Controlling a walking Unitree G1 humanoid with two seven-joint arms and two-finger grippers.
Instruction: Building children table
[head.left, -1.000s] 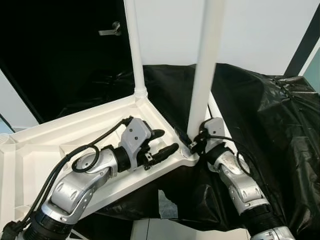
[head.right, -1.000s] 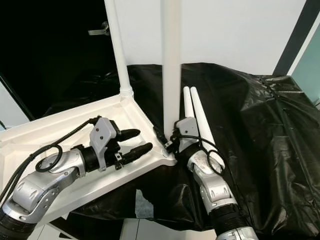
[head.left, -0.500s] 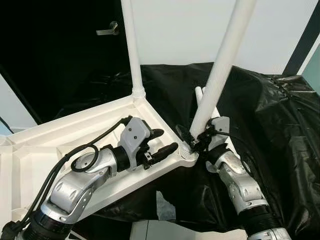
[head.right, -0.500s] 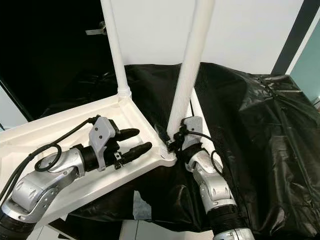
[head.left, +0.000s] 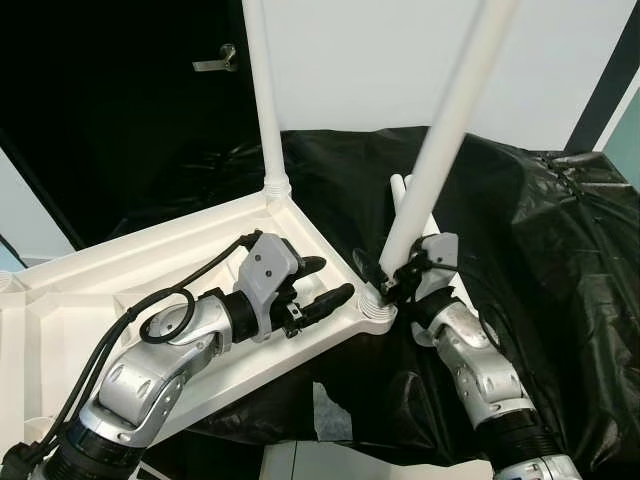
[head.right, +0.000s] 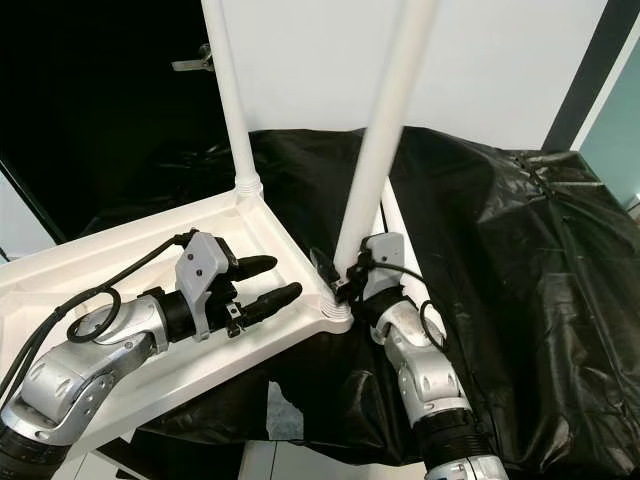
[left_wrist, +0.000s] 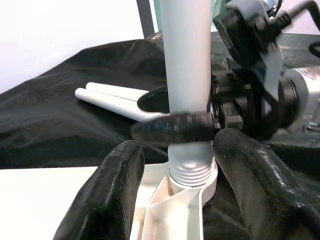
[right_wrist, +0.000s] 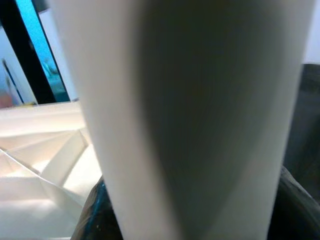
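Tabletop (head.left: 120, 270) is laid upside down on black sheet (head.left: 560, 260), presumably so the corner sockets face up. Left gripper (head.left: 322, 283) is held above the underside near the corner, fingers spread and empty. Right gripper (head.left: 392, 285) is closed round the foot of a leg (head.left: 435, 165) at the near corner socket (head.left: 377, 312); the leg is tilted, judged not yet screwed home. Far corner leg (head.left: 262, 90) is seated upright. Two spare legs (left_wrist: 107, 97) are left on the sheet behind.
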